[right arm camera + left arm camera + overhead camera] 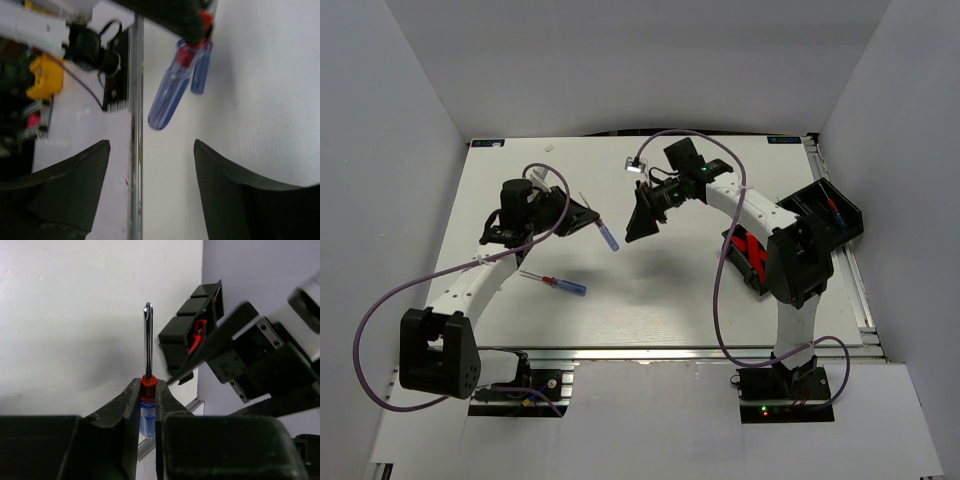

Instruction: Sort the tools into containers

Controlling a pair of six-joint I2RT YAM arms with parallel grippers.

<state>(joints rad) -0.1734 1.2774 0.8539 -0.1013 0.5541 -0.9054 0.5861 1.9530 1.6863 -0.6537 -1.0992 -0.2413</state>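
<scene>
My left gripper (588, 218) is shut on a clear blue-and-red screwdriver (607, 238) and holds it above the table's middle. In the left wrist view (148, 383) the red collar sits between the fingers and the steel shaft (148, 340) points away. My right gripper (642, 222) is open and empty, facing the held screwdriver from the right. In the right wrist view (151, 142) the blue handle (169, 97) hangs just beyond its tips. A second blue-and-red screwdriver (556, 282) lies on the table. One black bin (832, 208) holds screwdrivers. Another bin (748, 256) holds red knives, partly hidden by the right arm.
Both bins stand by the table's right edge. The right arm (250, 340) fills the right side of the left wrist view. A metal rail (135, 125) marks the table's near edge. Grey walls enclose the table.
</scene>
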